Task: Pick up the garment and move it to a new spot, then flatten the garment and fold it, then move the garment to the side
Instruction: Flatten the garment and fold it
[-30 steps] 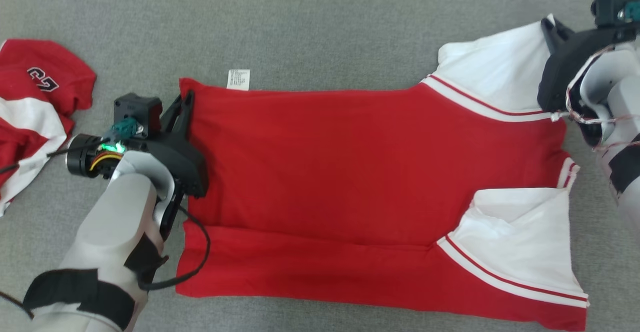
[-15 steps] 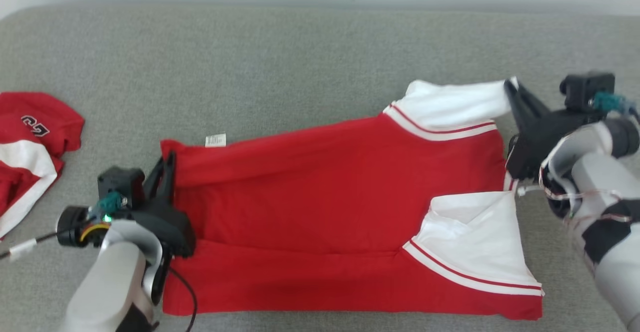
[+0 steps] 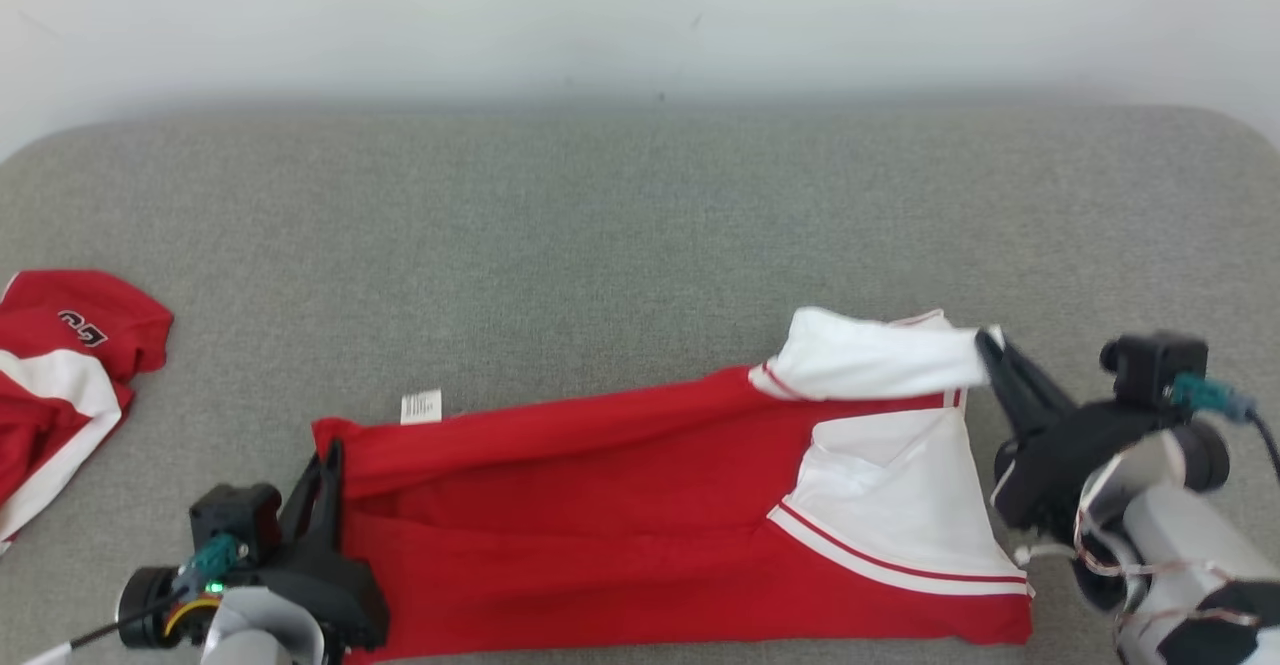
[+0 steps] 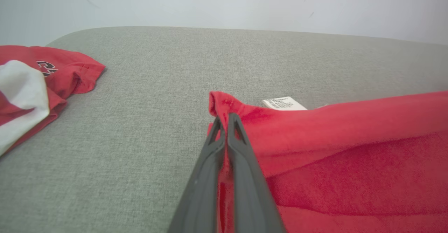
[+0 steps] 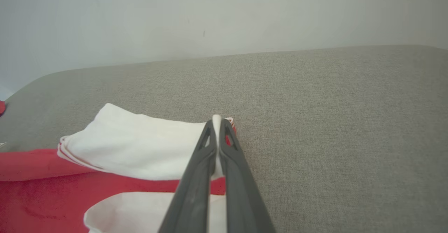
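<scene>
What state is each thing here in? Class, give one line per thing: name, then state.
garment, half folded, far edge held at both ends
left gripper, shut on the garment's red corner
right gripper, shut on the garment's white sleeve
second garment, crumpled, lying apart, untouched
care label, lying flat on the grey cushion

A grey fabric surface (image 3: 600,245) with rounded corners spreads wide; a plain pale wall (image 3: 640,15) rises behind; light soft, even.
</scene>
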Controlling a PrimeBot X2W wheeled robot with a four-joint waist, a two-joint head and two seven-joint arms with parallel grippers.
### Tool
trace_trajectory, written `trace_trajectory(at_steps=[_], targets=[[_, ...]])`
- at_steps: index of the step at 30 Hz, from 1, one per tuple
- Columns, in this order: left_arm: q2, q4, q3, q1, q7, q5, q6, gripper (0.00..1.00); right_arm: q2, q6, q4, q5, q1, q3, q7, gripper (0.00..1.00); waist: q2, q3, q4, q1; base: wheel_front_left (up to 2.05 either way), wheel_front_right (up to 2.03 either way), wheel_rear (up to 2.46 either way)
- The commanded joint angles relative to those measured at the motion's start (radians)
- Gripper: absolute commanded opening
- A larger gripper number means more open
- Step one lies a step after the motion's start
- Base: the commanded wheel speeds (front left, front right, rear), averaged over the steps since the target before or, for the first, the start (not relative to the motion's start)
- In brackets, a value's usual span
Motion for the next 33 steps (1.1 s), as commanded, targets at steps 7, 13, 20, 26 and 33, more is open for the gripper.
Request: trace_trajectory(at_steps=[7, 13, 20, 26, 33], targets=[[-0.027, -0.055, 0.080, 0.110, -0.003, 0.038, -0.011, 0.00, 0.075, -0.003, -0.071, -0.012, 0.175, -0.084, -0.026, 0.00, 0.0001, -0.070, -0.024, 0.0002, 0.00, 0.00, 0.00], [-0.045, -0.071, 0.125, 0.148, -0.003, 0.069, -0.026, 0.00, 0.123, -0.003, -0.093, -0.046, 0.266, -0.160, -0.026, 0.00, 0.0001, -0.090, -0.029, 0.0002, 0.00, 0.00, 0.00], [-0.067, -0.054, 0.175, 0.187, -0.003, 0.108, -0.030, 0.00, 0.166, -0.003, -0.127, -0.095, 0.327, -0.220, -0.005, 0.00, 0.0001, -0.097, -0.039, 0.0002, 0.00, 0.00, 0.00], [-0.091, -0.111, 0.227, 0.241, -0.003, 0.161, 0.010, 1.00, 0.194, -0.003, -0.138, -0.138, 0.345, -0.277, -0.042, 1.00, 0.0001, -0.100, -0.038, 0.0002, 0.00, 0.00, 0.00], [-0.124, -0.198, 0.277, 0.344, -0.003, 0.210, 0.042, 1.00, 0.226, -0.003, -0.121, -0.194, 0.368, -0.317, -0.081, 1.00, 0.0001, -0.127, -0.026, 0.0002, 0.00, 0.00, 0.00]])
